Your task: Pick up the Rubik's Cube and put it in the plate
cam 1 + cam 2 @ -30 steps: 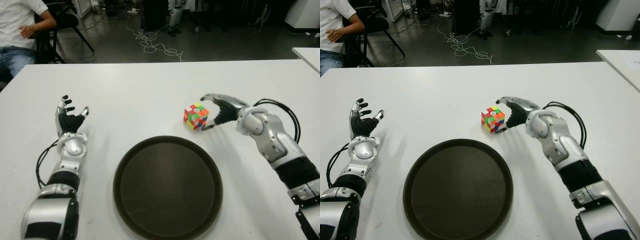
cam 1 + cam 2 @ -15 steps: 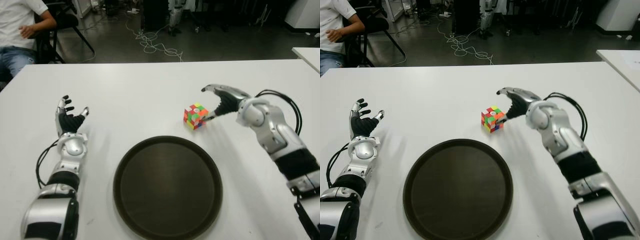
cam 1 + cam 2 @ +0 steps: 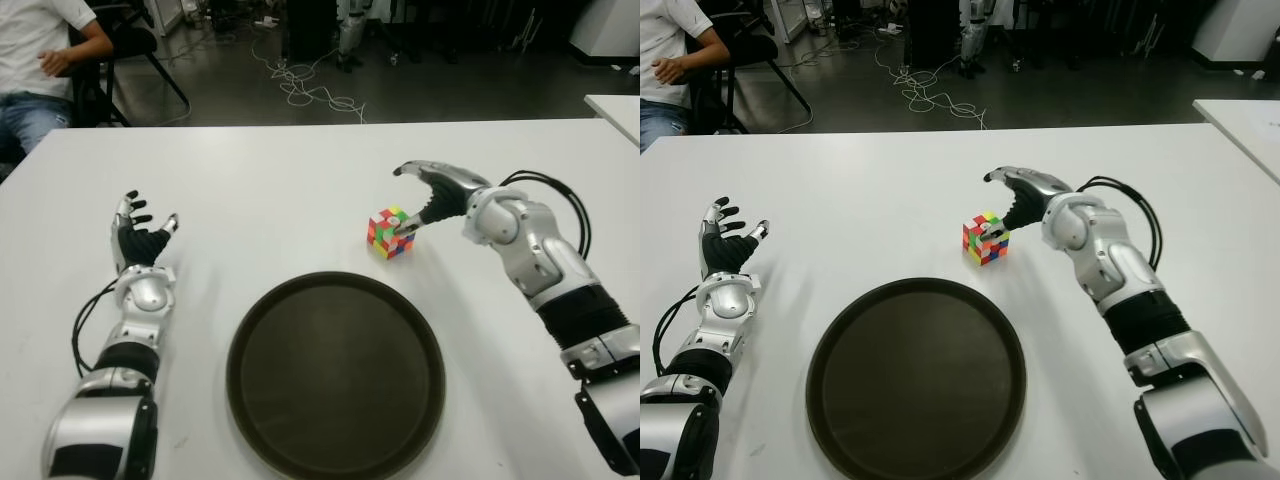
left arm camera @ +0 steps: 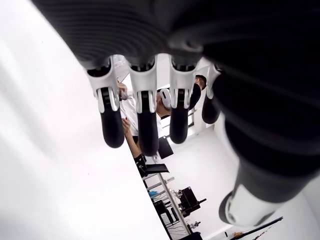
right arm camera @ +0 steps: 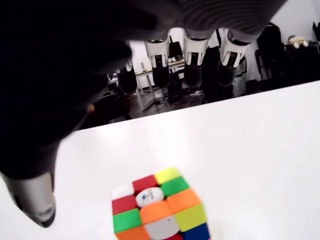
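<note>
Over the Rubik's Cube [image 3: 392, 232], the right hand [image 3: 428, 192] now sits closer than half a second ago, its thumb tip reaching the cube's top edge while the fingers [image 5: 192, 51] arch spread above it, holding nothing. Below the hand, nearer the robot, lies the dark plate [image 3: 260, 400], empty of the cube, which stands on the white table [image 3: 280, 180]. Far to the side, the left hand [image 3: 140, 243] keeps its fingers spread, palm inward
</note>
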You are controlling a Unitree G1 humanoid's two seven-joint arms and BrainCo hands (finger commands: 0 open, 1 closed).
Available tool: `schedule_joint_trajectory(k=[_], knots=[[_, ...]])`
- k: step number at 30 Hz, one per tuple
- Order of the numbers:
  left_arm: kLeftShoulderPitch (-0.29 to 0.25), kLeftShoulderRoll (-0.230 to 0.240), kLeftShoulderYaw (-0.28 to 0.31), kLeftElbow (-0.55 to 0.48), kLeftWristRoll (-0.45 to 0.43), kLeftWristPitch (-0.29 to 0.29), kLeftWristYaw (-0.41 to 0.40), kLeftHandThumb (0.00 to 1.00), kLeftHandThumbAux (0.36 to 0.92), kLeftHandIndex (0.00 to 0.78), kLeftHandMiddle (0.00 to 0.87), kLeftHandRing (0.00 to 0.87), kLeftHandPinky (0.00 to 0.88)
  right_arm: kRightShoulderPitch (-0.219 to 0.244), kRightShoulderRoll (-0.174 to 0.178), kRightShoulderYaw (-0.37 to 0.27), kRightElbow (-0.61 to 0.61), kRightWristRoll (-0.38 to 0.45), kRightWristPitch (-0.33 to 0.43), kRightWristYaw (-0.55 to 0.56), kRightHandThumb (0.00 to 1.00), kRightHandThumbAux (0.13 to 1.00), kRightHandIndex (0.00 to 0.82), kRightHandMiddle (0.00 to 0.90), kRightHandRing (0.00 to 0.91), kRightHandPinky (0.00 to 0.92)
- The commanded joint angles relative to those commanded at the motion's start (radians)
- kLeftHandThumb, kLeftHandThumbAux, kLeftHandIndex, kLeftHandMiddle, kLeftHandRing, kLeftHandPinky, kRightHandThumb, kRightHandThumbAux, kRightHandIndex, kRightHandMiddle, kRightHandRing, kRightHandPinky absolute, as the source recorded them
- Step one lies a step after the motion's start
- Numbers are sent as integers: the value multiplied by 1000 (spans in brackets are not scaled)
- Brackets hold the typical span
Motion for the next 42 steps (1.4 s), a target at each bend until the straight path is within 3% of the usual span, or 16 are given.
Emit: schedule_joint_trajectory(k=[16, 30, 42], knots=[[2, -1, 8, 7, -8, -20, -3, 67, 758, 134, 201, 239, 316, -37, 39, 5, 55, 4, 13, 10, 0, 682, 0, 11, 15, 17], [0, -3, 7, 6, -8, -11, -1, 63, 761, 142, 224, 260, 321, -72, 70, 22, 159, -4, -58, -67, 0, 723, 14, 33, 38, 43], [0, 2, 0, 5, 1, -1, 0, 67, 758, 138, 211, 238, 285, -110, 102, 27, 266, -5, -60, -99, 0, 715, 4, 37, 43, 52]])
